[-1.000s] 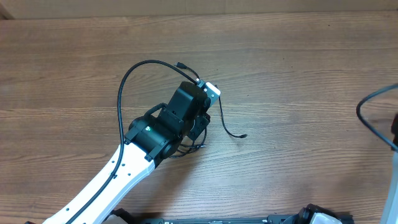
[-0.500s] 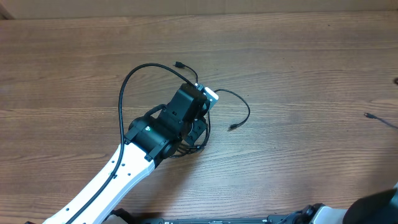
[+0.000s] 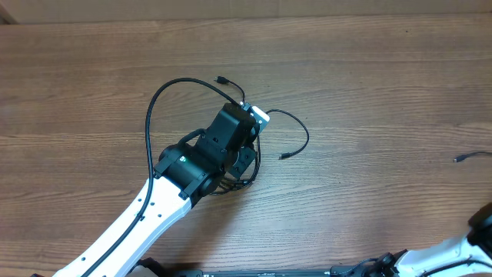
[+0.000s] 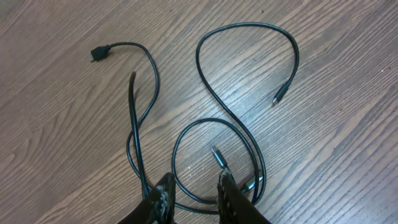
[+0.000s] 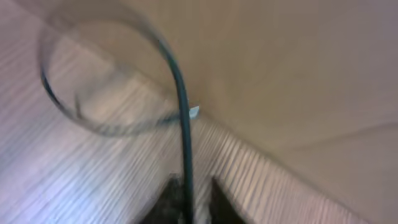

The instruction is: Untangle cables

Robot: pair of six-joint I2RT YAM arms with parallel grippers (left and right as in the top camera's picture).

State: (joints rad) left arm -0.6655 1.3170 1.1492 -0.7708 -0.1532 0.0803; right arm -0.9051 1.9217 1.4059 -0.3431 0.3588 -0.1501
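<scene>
Thin black cables (image 4: 211, 99) lie looped and crossed on the wooden table. One ends in a small plug (image 4: 96, 53), another in a plug (image 4: 277, 99), and a silvery plug (image 4: 217, 155) lies by my left gripper's right finger. My left gripper (image 4: 196, 190) is well above the tangle, jaws apart, with a cable loop lying on the table between the fingers. In the overhead view the left arm (image 3: 204, 158) covers part of the tangle (image 3: 296, 127). The right wrist view is blurred. There a black cable (image 5: 181, 106) runs up from between the slightly parted fingers of my right gripper (image 5: 194, 180).
A loose cable end (image 3: 461, 158) lies near the table's right edge. Part of the right arm (image 3: 480, 231) shows at the bottom right corner. The table's far edge (image 3: 246, 17) runs along the top, with a plain surface beyond it.
The cable loop at the right edge has slid out of view, leaving only its end. The short cable beside the left arm swung into a curve. Both grippers' jaws have parted.
</scene>
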